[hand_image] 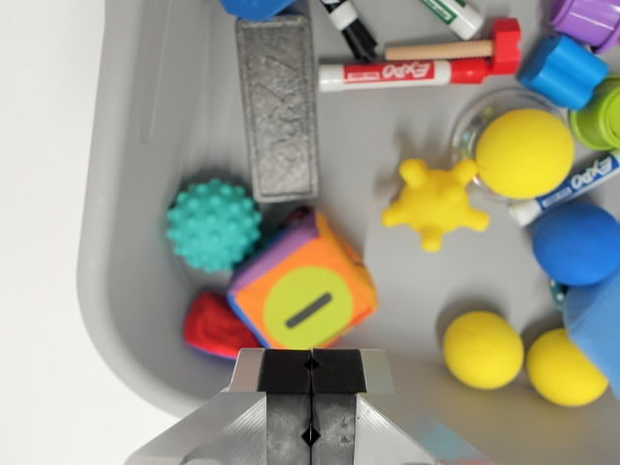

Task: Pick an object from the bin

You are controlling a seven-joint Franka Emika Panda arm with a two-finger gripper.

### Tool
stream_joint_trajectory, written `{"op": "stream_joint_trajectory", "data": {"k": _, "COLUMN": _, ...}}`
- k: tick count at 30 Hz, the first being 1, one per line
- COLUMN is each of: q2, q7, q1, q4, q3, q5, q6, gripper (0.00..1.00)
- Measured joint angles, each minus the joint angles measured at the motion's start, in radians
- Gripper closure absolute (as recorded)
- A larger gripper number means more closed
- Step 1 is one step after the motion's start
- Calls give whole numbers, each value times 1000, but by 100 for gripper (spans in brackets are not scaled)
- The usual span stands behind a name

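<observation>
Wrist view, looking down into grey bin point(126, 291). End effector point(312, 387) at bottom centre, pads pressed together with nothing between them, above the bin's near wall.

Count of contents:
- Yellow balls: three. One large point(524, 153) at upper right, two smaller point(482, 350) point(565, 367) at lower right.
- Blue ball point(579, 243): one, just below the large yellow one.
- Teal knobbly ball point(213, 225): one, left side.
- Yellow spiked toy point(434, 202): one, centre.
- Soft cube point(304, 284): one, orange/purple, green disc with a grey bar on its top face; just ahead of the end effector, touching a red soft piece point(213, 326).
- Grey eraser block point(279, 107): one, lying lengthwise.
- Markers: four visible (some cut off by the frame). Red marker point(402, 74) reads "EXPO"; blue-white marker point(570, 187) reads "EXPO" too.
- Blue cylinder point(563, 70): one, upper right.
- Red-headed wooden mallet point(455, 48): one.
</observation>
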Motion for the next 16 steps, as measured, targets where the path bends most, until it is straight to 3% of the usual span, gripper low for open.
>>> {"op": "stream_joint_trajectory", "data": {"k": 16, "q2": -6, "q7": 0, "q1": 0, "q4": 15, "q3": 0, "q5": 0, "q6": -23, "gripper": 100}}
